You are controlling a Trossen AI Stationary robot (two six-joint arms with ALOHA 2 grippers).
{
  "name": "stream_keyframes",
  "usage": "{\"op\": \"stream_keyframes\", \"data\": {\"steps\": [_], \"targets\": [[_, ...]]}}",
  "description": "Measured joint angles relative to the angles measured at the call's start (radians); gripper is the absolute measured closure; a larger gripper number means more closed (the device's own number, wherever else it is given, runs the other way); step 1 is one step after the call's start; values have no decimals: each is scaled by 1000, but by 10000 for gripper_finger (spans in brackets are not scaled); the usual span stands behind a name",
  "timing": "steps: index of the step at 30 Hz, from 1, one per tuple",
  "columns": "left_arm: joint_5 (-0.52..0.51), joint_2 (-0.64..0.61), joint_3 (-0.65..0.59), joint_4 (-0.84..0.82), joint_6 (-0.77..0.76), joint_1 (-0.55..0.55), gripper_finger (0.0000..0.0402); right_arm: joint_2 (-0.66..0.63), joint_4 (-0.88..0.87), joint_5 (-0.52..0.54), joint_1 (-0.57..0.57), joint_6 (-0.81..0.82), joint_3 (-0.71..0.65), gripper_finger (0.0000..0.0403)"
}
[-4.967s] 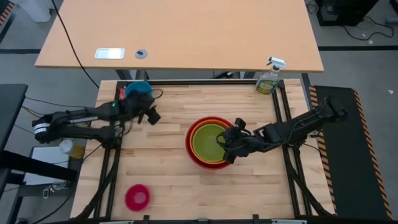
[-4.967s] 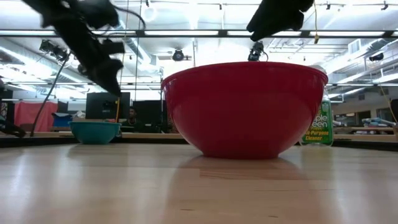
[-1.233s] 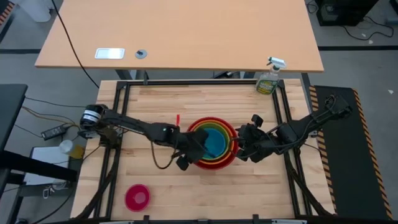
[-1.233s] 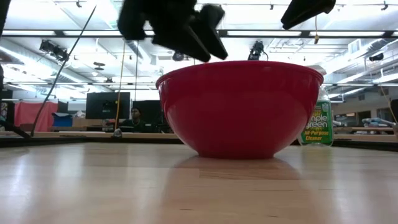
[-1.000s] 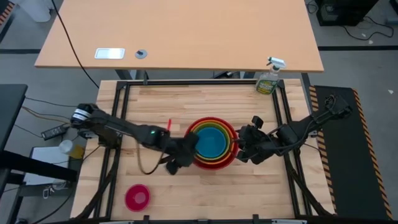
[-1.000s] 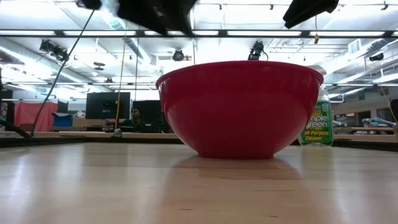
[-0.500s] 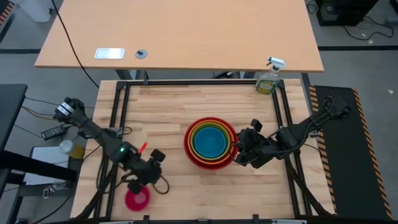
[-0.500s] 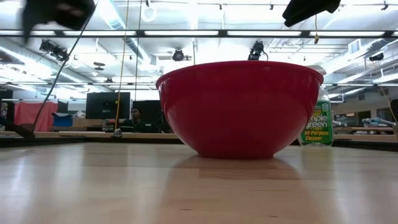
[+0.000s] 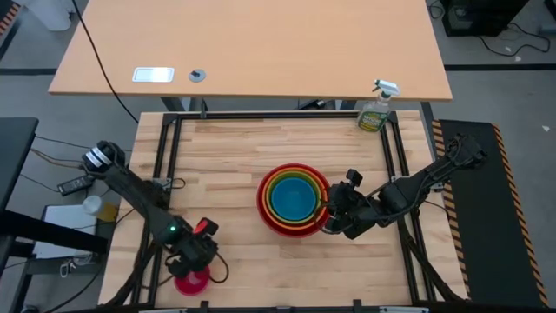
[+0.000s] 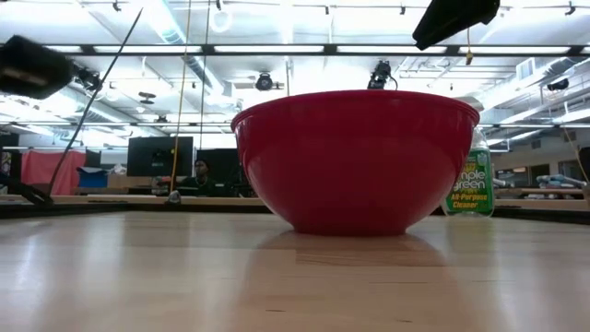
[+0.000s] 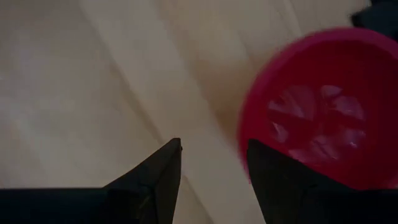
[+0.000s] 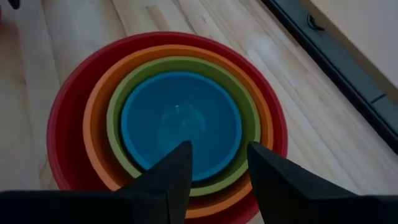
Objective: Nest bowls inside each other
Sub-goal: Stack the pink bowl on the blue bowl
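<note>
The red bowl [image 9: 295, 228] stands on the table right of centre, with the orange [image 12: 93, 118], lime green [image 12: 249, 109] and blue [image 12: 180, 124] bowls nested in it. The small pink bowl [image 9: 191, 282] sits at the near left edge. My left gripper [image 11: 213, 149] hovers open, pointing down, beside and above the pink bowl [image 11: 329, 106]; one finger shows in front of its rim, and whether it touches I cannot tell. My right gripper [image 12: 219, 149] is open above the stack's right rim [image 9: 327, 209], with nothing between its fingers.
A green spray bottle [image 9: 375, 113] stands at the far right corner, behind the red bowl in the low view [image 10: 472, 189]. Black frame rails [image 9: 156, 174] run along the table's sides. Bare wood lies between the pink bowl and the stack.
My left gripper has swung away from the stack's left side toward the table's near left corner, sinking and rolling as it went, and now stands over the pink bowl. The blue bowl has gone into the stack.
</note>
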Motion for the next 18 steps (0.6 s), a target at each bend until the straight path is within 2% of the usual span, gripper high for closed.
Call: {"op": "stream_keyframes", "data": {"steps": [6, 12, 15, 18], "targets": [[76, 56, -1, 9, -18, 5, 218, -1, 3, 0, 0, 4, 0, 241], [93, 136, -1, 15, -8, 6, 225, -1, 18, 0, 0, 5, 0, 241], [93, 158, -1, 13, 10, 6, 259, -1, 16, 0, 0, 5, 0, 241], [95, 164, -1, 14, 22, 6, 321, -1, 16, 0, 0, 5, 0, 241]]}}
